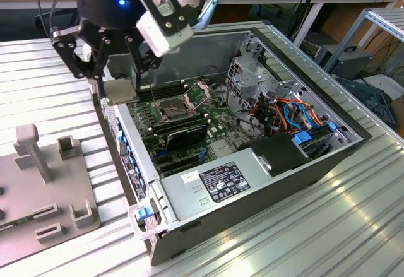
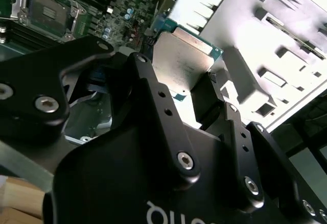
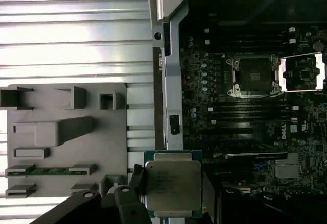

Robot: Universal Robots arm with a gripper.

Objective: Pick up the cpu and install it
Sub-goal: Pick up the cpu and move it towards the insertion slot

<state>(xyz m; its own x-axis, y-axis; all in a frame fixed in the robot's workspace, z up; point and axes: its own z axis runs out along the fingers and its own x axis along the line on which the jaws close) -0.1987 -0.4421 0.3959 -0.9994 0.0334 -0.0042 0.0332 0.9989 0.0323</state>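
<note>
My gripper is shut on the cpu, a flat silver square with a green rim, which hangs over the open computer case's wall at the exterior view's left. In the first wrist view the cpu sits between the black fingers, above the case edge. The second wrist view shows the cpu at an angle between the finger links. The empty socket on the motherboard lies to the exterior view's right of the gripper, its retention frame flipped open. The socket is bare.
A grey parts fixture with slots and posts stands on the ribbed aluminium table outside the case. Inside the case are memory sticks, a drive cage with orange and blue cables, and a power supply.
</note>
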